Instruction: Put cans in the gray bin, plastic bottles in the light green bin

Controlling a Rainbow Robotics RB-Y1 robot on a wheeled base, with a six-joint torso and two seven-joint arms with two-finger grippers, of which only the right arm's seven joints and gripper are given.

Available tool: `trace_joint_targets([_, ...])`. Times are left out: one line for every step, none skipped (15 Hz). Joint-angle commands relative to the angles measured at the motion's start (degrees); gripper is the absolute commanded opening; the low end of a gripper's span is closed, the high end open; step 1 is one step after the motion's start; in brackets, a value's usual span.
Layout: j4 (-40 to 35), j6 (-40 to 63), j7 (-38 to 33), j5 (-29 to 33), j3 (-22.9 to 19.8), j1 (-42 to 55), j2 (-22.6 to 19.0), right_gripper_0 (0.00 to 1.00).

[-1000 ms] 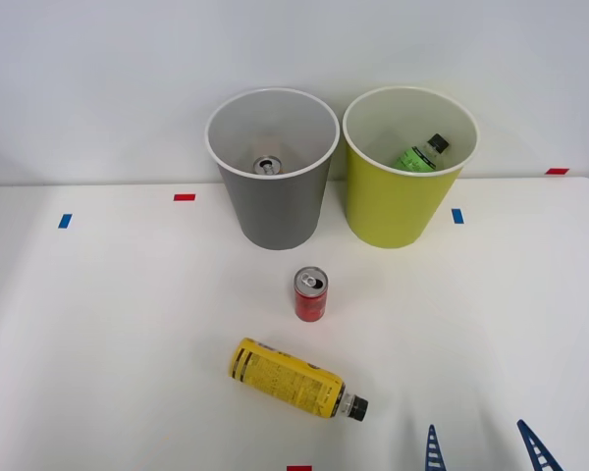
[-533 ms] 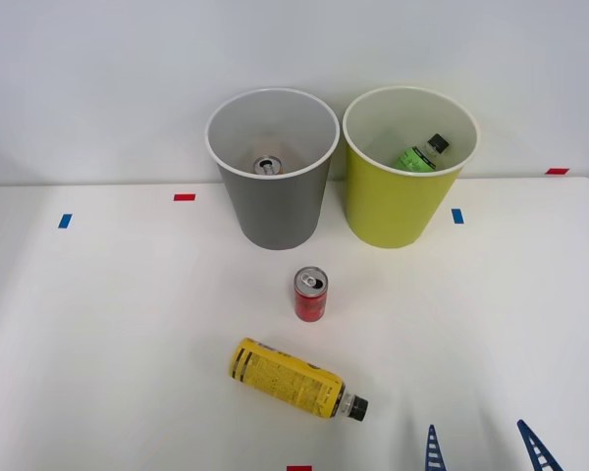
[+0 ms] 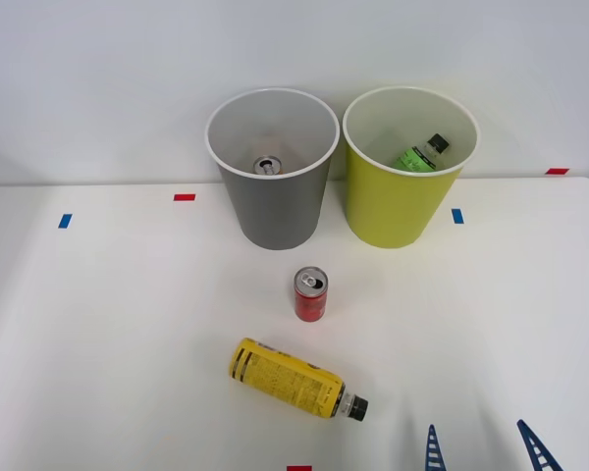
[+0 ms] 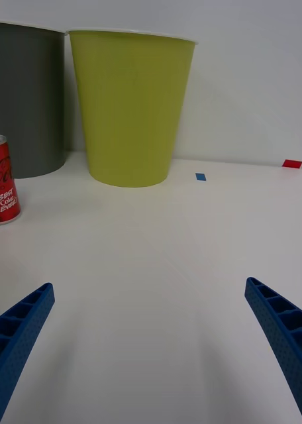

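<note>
A red can (image 3: 310,294) stands upright on the white table (image 3: 108,324) before the gray bin (image 3: 272,182) and light green bin (image 3: 409,182), a yellow bottle (image 3: 294,380) lying nearer. The right gripper (image 3: 486,446) waits spread wide, empty. The can looks light, rigid and smooth, best squeezed around its middle; the bottle across its wrapped body.
</note>
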Motion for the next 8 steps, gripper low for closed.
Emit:
trace_joint_targets([0.0, 0.0, 0.0, 0.0, 0.0, 0.0, 0.0, 1.0])
trace_joint_targets([0.0, 0.0, 0.0, 0.0, 0.0, 0.0, 0.0, 1.0])
trace_joint_targets([0.0, 0.0, 0.0, 0.0, 0.0, 0.0, 0.0, 1.0])
trace_joint_targets([0.0, 0.0, 0.0, 0.0, 0.0, 0.0, 0.0, 1.0])
trace_joint_targets([0.0, 0.0, 0.0, 0.0, 0.0, 0.0, 0.0, 1.0])
trace_joint_targets([0.0, 0.0, 0.0, 0.0, 0.0, 0.0, 0.0, 1.0])
trace_joint_targets([0.0, 0.0, 0.0, 0.0, 0.0, 0.0, 0.0, 1.0])
trace_joint_targets([0.0, 0.0, 0.0, 0.0, 0.0, 0.0, 0.0, 1.0])
